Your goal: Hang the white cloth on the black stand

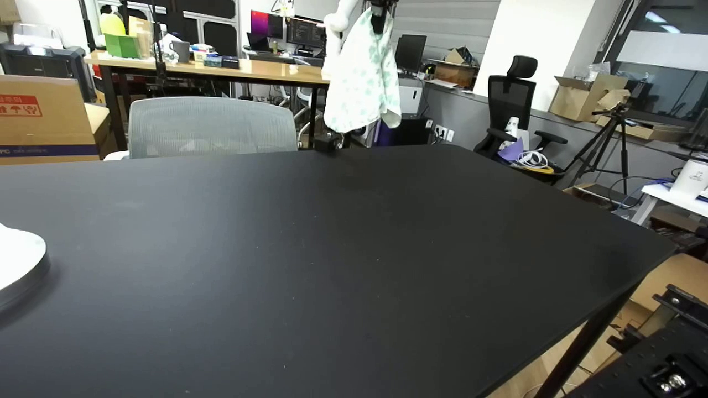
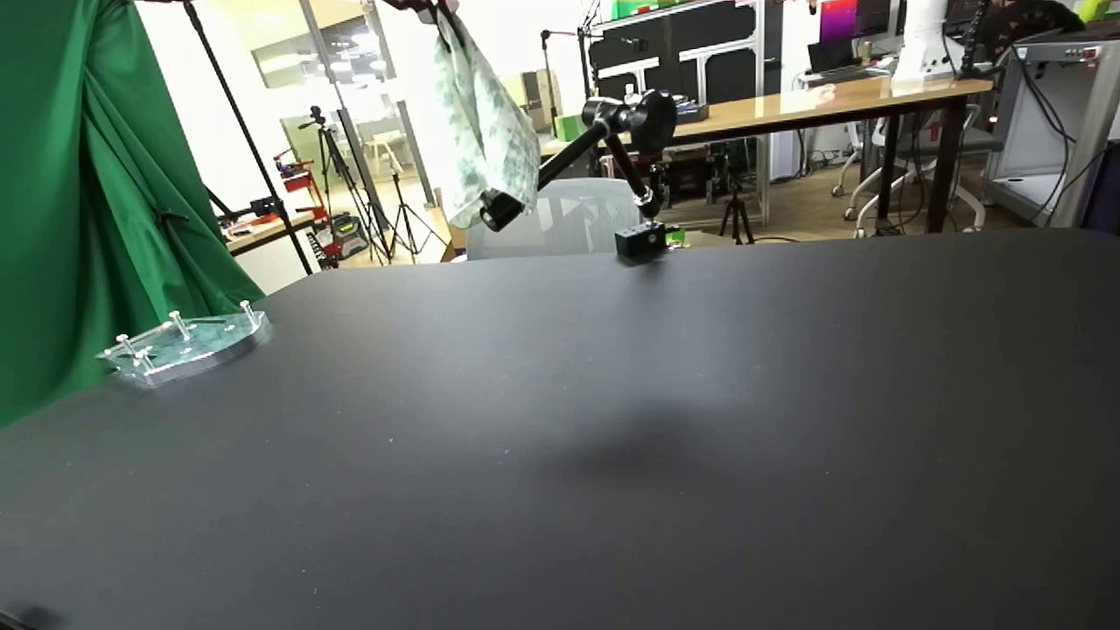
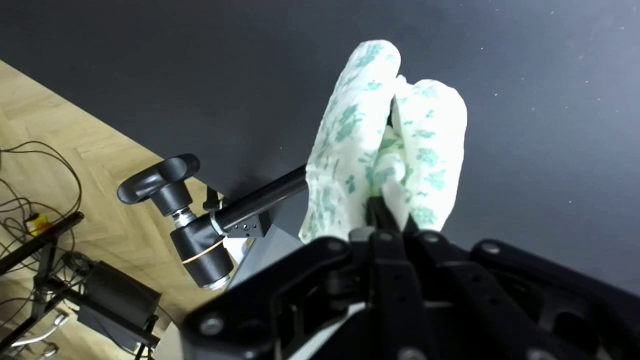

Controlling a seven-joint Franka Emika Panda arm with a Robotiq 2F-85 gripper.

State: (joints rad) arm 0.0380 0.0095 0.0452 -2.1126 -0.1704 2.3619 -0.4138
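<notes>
The pincer [image 3: 392, 217] grips the white cloth [image 1: 362, 77], whose green-patterned folds hang clear of the counter [image 2: 717, 367]. In an exterior view the cloth's lower part overlaps the rod [image 2: 570, 161] of the black stand [image 2: 605, 115], the rod's tip showing at the hem; whether they touch, I cannot tell. The stand's base [image 2: 640, 243] sits at the counter's far edge, a grey chair [image 2: 582, 223] beyond. A broad stretch of surface lies between that base and a transparent plate [image 2: 188, 350] near the side edge, by a green curtain [image 2: 87, 219]. In the wrist view the counter's edge runs diagonally, pale floor [image 3: 100, 165] past it.
</notes>
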